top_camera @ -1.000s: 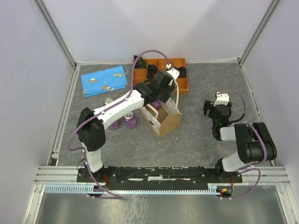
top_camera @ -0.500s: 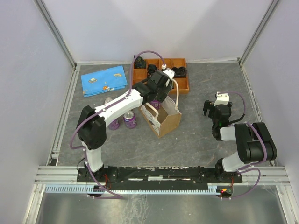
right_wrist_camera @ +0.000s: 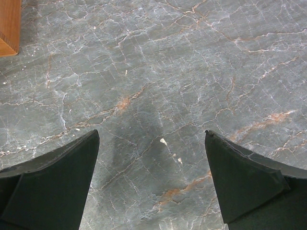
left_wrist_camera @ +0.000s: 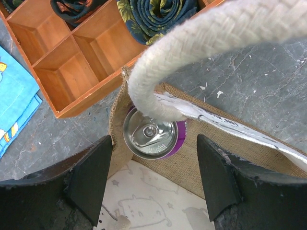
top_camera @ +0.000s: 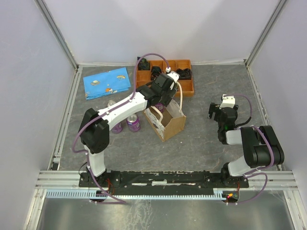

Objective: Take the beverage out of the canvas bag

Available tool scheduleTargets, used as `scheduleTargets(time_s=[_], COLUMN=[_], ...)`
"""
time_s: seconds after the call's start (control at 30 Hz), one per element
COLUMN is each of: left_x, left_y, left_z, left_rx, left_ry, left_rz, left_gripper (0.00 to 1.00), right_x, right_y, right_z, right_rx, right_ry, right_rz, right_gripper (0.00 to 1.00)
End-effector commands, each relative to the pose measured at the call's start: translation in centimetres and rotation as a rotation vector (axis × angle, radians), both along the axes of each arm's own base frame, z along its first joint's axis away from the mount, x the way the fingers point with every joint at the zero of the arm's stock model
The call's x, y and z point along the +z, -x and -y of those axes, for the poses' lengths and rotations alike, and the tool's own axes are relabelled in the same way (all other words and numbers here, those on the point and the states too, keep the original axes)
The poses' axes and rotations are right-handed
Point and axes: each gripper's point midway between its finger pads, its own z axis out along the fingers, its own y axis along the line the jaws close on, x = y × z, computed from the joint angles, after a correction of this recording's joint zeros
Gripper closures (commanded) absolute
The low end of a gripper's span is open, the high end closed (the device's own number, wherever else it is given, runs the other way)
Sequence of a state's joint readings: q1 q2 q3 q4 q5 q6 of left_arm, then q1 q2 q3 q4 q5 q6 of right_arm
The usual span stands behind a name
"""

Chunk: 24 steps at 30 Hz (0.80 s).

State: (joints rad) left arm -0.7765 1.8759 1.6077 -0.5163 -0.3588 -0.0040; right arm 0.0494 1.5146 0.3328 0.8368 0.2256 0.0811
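Note:
The tan canvas bag (top_camera: 169, 122) stands open at the table's middle. In the left wrist view its burlap wall (left_wrist_camera: 211, 158) and a thick white loop handle (left_wrist_camera: 206, 43) are in view. The beverage, a purple can (left_wrist_camera: 151, 136) with a silver top, stands upright in the bag's far corner. My left gripper (top_camera: 167, 95) hovers just above the bag's mouth, open (left_wrist_camera: 154, 146), with the can between and below its fingers, untouched. My right gripper (top_camera: 220, 113) rests open (right_wrist_camera: 151, 139) over bare table to the right of the bag.
An orange compartment tray (top_camera: 187, 86) with dark rolled items sits right behind the bag (left_wrist_camera: 76, 72). Three purple cans (top_camera: 133, 123) stand left of the bag under my left arm. A blue cloth (top_camera: 107, 82) lies at the back left.
My left gripper has shifted slightly left and back over the bag's far end, and its jaws have spread wider. The right arm has not moved.

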Motion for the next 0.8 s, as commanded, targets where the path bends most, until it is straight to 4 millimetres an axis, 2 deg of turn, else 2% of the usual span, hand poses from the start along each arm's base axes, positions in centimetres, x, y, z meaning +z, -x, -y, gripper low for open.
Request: scheduleTargets(time_s=[0.0, 0.23, 0.53, 0.67, 0.77], left_x=[1.3, 5.2, 9.6, 10.1, 9.3], left_y=[-0.2, -0.5, 0.4, 1.2, 1.6], left_z=[0.5, 0.6, 0.9, 1.6, 2.1], left_rx=[0.012, 0.009, -0.028, -0.073, -0.091], left_ry=[0.065, 0.115, 0.187, 0.207, 0.208], left_rz=[0.022, 0.091, 0.152, 0.147, 0.122], left_gripper=[0.22, 0.21, 0.2, 0.2, 0.21], right_x=[2.0, 2.0, 2.0, 2.0, 2.0], right_y=[-1.3, -1.2, -1.2, -1.2, -1.2], right_z=[0.0, 0.1, 0.1, 0.1, 0.1], right_rx=[0.001, -0.001, 0.0, -0.001, -0.001], right_ry=[0.001, 0.001, 0.001, 0.001, 0.002], right_rz=[0.068, 0.067, 0.066, 0.067, 0.068], right_gripper=[0.01, 0.01, 0.01, 0.01, 0.01])
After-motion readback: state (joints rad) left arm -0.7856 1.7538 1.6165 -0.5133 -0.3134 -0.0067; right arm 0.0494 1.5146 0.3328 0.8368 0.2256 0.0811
